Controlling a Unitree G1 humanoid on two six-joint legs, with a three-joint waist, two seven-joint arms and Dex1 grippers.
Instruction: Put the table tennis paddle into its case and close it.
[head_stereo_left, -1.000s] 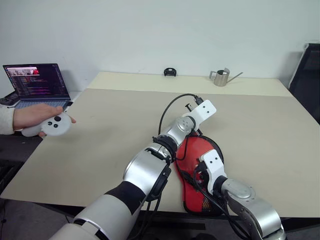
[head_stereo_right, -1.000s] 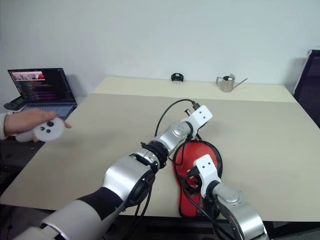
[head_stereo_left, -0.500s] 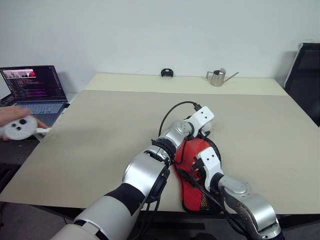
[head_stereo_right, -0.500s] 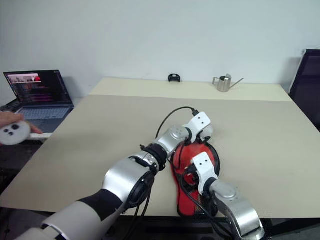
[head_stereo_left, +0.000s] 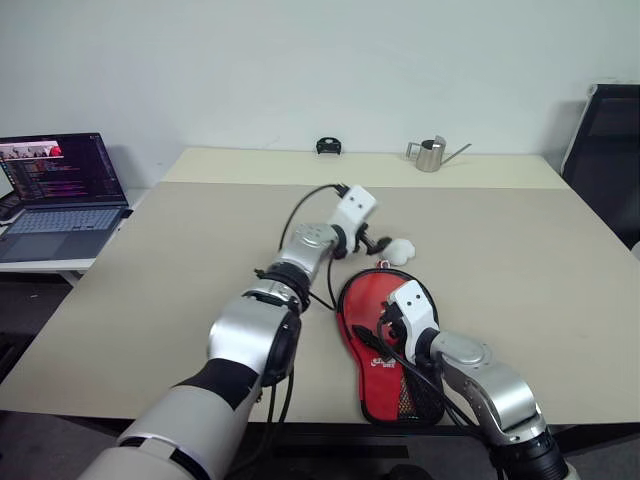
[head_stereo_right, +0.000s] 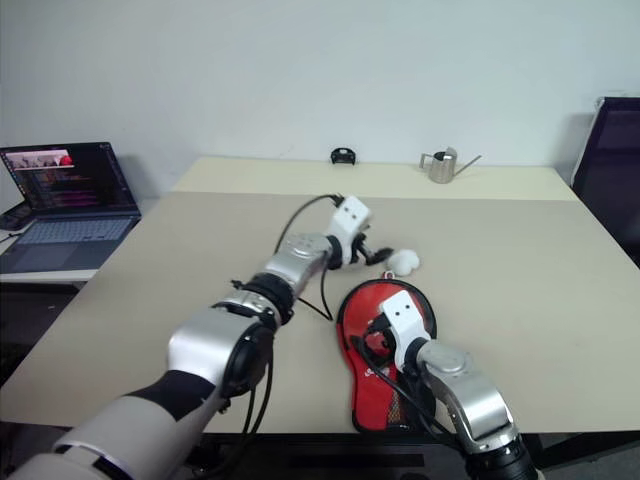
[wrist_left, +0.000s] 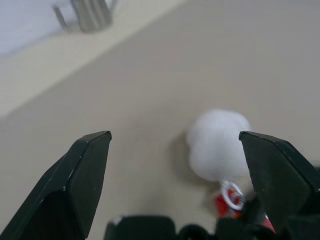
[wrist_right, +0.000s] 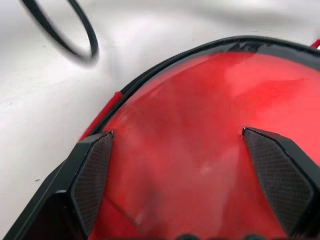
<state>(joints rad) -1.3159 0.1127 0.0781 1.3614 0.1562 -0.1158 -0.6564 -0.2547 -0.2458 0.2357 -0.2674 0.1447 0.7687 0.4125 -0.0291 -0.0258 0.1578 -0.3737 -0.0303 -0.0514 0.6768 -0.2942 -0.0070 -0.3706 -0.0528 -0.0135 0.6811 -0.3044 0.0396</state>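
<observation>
The case (head_stereo_left: 372, 310) lies flat on the table, red side up, with its black mesh end (head_stereo_left: 408, 398) at the front edge. The table tennis paddle is hidden. My right gripper (head_stereo_left: 384, 330) is open just above the case's round part; in the right wrist view its fingers (wrist_right: 95, 170) straddle the red fabric (wrist_right: 200, 145). My left gripper (head_stereo_left: 372, 242) is open a little past the case's far end and to its left, holding nothing. A white fluffy ball (wrist_left: 217, 147) on a small ring (wrist_left: 231, 192) lies on the table ahead of its fingers (wrist_left: 85, 170).
A steel watering can (head_stereo_left: 431, 153) and a small black object (head_stereo_left: 327, 146) stand at the table's far edge. An open laptop (head_stereo_left: 60, 182) sits off the left side, a black chair (head_stereo_left: 600, 150) at the right. A black cable (wrist_right: 75, 35) loops beside the case.
My left gripper has opened and swung left, off the case's far end, and the white ball now shows. The person's hand with the controller has left the view. The camera has shifted.
</observation>
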